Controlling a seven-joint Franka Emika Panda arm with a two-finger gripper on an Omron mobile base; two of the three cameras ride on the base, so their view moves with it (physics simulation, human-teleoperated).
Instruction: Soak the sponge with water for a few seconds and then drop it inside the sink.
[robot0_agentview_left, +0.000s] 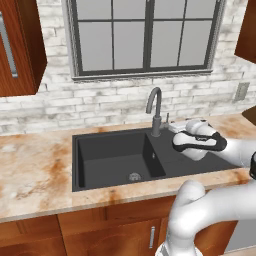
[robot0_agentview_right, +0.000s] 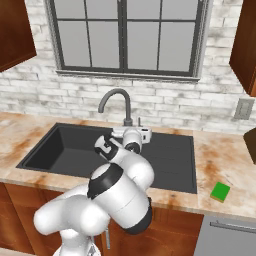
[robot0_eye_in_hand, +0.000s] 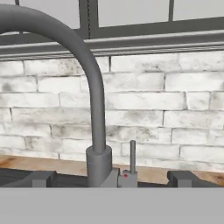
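While the sponge (robot0_agentview_right: 220, 191) lies on the counter (robot0_agentview_right: 225, 155), the gripper (robot0_eye_in_hand: 112, 178) faces the faucet (robot0_eye_in_hand: 94, 109).

Wide apart and holding nothing, its 2 fingertips (robot0_eye_in_hand: 41, 178) stand either side of the faucet base and its thin upright lever (robot0_eye_in_hand: 132, 153), close in front of them, above the drainboard. Green and flat, the sponge sits to the right of the dark sink (robot0_agentview_left: 107, 155), near the counter's front edge and well apart from the arm. A window (robot0_agentview_left: 145, 35) and brick wall rise behind.
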